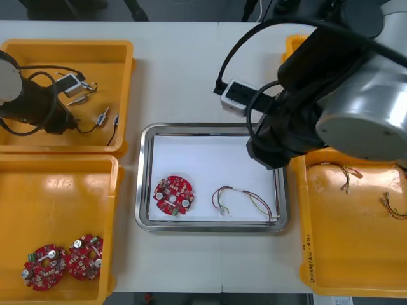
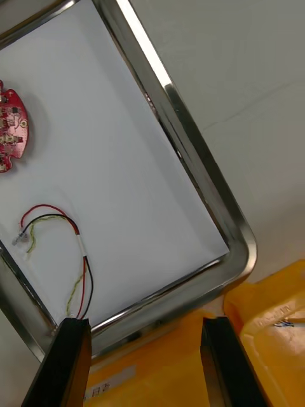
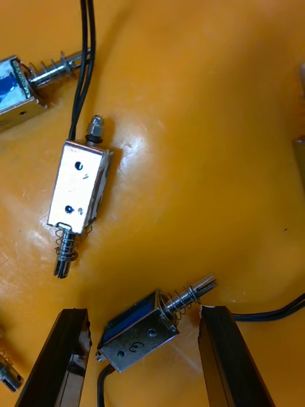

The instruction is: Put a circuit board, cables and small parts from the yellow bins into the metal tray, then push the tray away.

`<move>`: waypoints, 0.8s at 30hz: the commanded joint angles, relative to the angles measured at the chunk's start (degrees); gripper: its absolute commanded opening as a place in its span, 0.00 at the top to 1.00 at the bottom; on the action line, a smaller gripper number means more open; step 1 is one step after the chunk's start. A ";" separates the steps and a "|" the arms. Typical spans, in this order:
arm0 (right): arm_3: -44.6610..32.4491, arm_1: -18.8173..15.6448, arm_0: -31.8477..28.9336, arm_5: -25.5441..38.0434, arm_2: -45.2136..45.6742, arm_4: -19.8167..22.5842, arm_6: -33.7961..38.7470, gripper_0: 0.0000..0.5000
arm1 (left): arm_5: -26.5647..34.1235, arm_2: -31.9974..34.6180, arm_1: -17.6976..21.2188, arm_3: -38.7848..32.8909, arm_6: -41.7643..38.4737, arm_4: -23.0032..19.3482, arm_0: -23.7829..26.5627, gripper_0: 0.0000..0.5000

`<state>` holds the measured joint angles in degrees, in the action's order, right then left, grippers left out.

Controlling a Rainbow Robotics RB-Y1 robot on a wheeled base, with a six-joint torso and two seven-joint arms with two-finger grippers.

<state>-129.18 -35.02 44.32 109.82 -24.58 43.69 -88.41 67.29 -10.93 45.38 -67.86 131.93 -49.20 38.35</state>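
At table centre, metal tray (image 1: 143, 190): white inside, set between the yellow bins at either side.
circuit board (image 1: 173, 196): round and red, flat on the tray floor at about 8 o'clock from the tray's middle.
red and yellow cable (image 1: 245, 198): loosely looped on the tray floor at about 4 o'clock from the middle, well apart from the circuit board.
right gripper (image 2: 149, 365): above the tray's 3 o'clock rim, where it meets the near right bin (image 1: 331, 254). Its black fingers stand apart with nothing between them, and one end of the cable lies well below them.
left gripper (image 3: 143, 356): down in the far left bin (image 1: 121, 76), at 10 o'clock from the tray. Its fingers are spread, one on either side of a small metal part (image 3: 143, 327) with a blue flank and a spring-loaded pin. Contact cannot be told.
other small metal parts (image 3: 79, 187): on the bin floor beyond the fingers, trailing black wires.
near left bin (image 1: 63, 190): at 8 o'clock from the tray, holding two spare boards (image 1: 44, 267).
spare cables (image 1: 343, 175): in the near right bin.
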 commanded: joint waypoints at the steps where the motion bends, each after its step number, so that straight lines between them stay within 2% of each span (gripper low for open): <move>1: -1.07 -5.24 2.26 0.18 7.62 4.47 0.79 0.00 | -0.76 -0.94 1.64 0.36 3.78 -0.73 -0.47 0.00; 6: 1.83 -8.58 2.35 0.18 13.33 8.86 1.40 0.00 | -0.85 -0.94 1.64 0.36 3.69 -0.99 -0.47 0.00; 7: 2.71 -9.19 2.26 0.18 14.56 9.83 1.49 0.00 | -0.85 -0.94 1.64 0.36 3.78 -0.99 -0.47 0.16; 8: 3.67 -9.81 2.35 0.18 15.44 10.27 1.58 0.00 | -0.76 -0.94 1.72 0.36 3.78 -1.08 -0.47 0.50; 10: 4.73 -10.34 2.35 0.18 16.93 10.45 1.49 0.00 | -0.76 -0.94 1.72 0.36 3.69 -1.08 -0.56 0.72; 13: 6.75 -11.21 2.52 0.18 18.87 9.83 1.58 0.00 | -0.85 -0.85 1.72 0.45 3.60 -1.25 -0.56 0.84; 14: 7.80 -11.39 2.70 0.18 19.48 9.48 1.58 0.00 | -0.76 -0.85 1.81 0.45 3.60 -1.25 -0.56 0.96; 15: 8.42 -11.48 2.87 0.18 19.92 9.22 1.58 0.00 | -0.76 -0.85 1.81 0.45 3.60 -1.25 -0.65 1.00; 20: 15.10 -11.92 3.31 0.18 23.52 6.93 1.67 0.00 | -0.32 -0.50 2.34 0.45 3.60 -1.61 -0.73 1.00; 24: 21.34 -11.74 4.72 0.18 25.28 4.29 1.49 0.00 | 2.41 1.79 2.34 0.45 3.78 -1.78 -0.73 1.00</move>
<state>-111.19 -44.95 45.35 109.82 -2.35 49.62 -88.40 67.63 -10.99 45.41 -67.36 131.95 -50.29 38.35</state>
